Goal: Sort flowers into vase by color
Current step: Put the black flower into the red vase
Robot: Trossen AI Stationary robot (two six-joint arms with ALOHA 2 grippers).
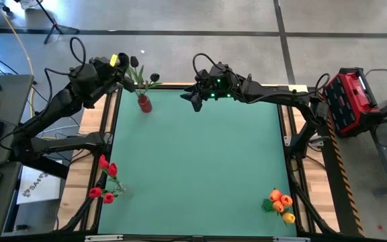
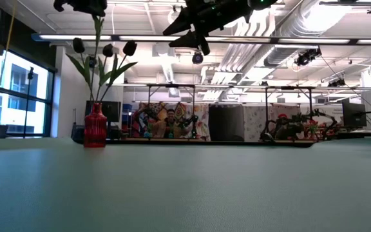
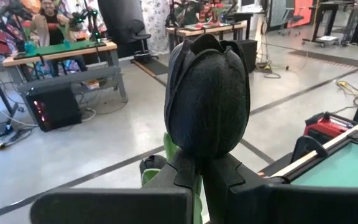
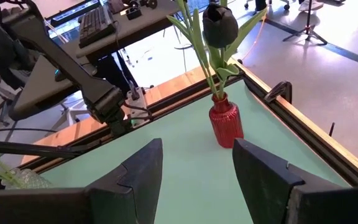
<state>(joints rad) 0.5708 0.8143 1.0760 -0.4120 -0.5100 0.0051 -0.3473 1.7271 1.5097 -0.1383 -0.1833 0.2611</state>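
Observation:
A small red vase [image 1: 144, 103] stands near the table's far left corner with several black tulips [image 2: 108, 49] in it; it also shows in the right wrist view as the red vase [image 4: 225, 124]. My left gripper [image 1: 121, 65] hovers above it, shut on one more black tulip [image 3: 207, 93]. In the low view that tulip's stem [image 2: 98, 38] runs down into the red vase [image 2: 95, 125]. My right gripper [image 1: 197, 99] hangs open above the far middle of the table, right of the vase, holding nothing. My left gripper pinches the black tulip between its two fingers [image 3: 229, 177] on the stem just below the head [image 3: 197, 152]. The fingers come in about level, lying across the upright stem. The head stands above the fingers, and the stem hangs down into the vase neck [image 2: 95, 105].
Red tulips [image 1: 106, 180] stand in a clear vase at the near left corner. Orange-yellow tulips [image 1: 281, 204] stand at the near right corner. The green mat [image 1: 200, 168] lies bare between them. A raised wooden rim [image 4: 303, 127] edges the table. People sit at desks far behind.

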